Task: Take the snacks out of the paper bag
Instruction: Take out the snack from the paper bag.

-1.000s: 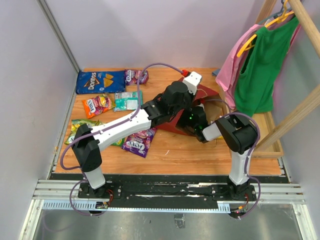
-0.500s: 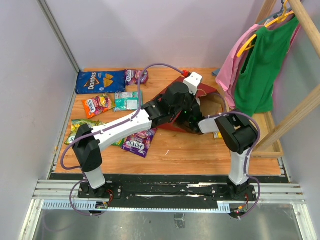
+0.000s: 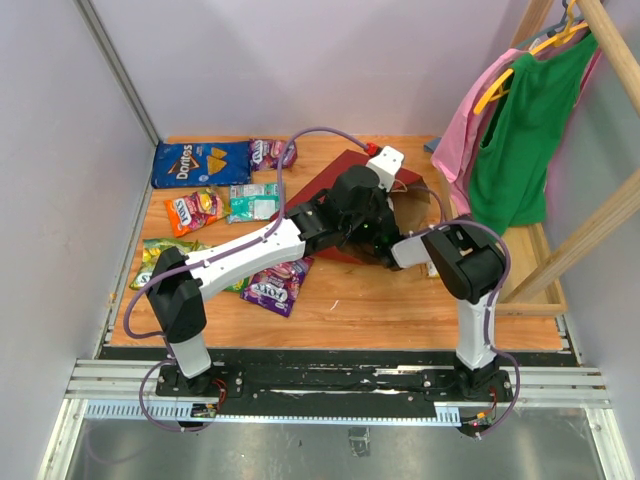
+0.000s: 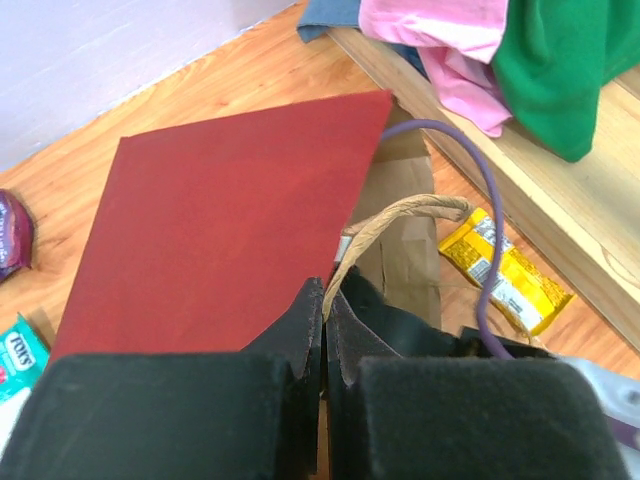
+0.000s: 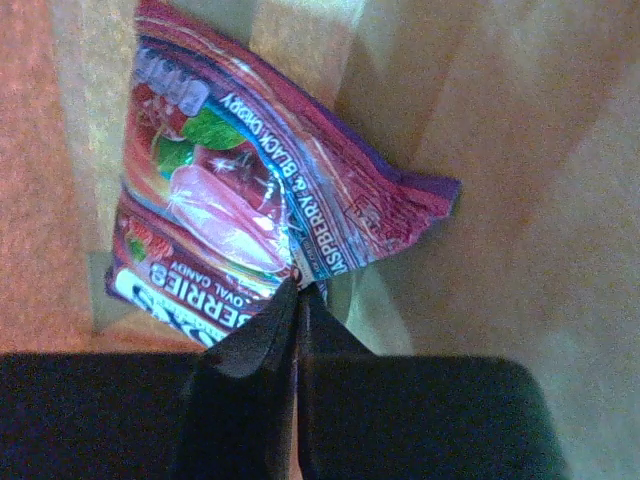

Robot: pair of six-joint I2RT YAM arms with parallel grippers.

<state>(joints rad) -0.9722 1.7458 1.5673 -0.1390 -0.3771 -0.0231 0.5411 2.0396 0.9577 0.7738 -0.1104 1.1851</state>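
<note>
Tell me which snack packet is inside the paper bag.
The purple-pink berry candy packet, pinched by the right end effector within the paper bag's brown walls; the other packets lie out on the table.

Blue bag (image 3: 200, 162): "Doritos", legible. Teal packet (image 4: 18, 350): "FOX'S". Candy packet (image 5: 250, 210), print inverted in view: "RASPBERRY & BLACK CHERRY", "BERRIES", "OVAL CANDY". Purple bag (image 3: 275, 283): "FOX'S". Yellow bar (image 4: 505, 272): print too small to read.
</note>
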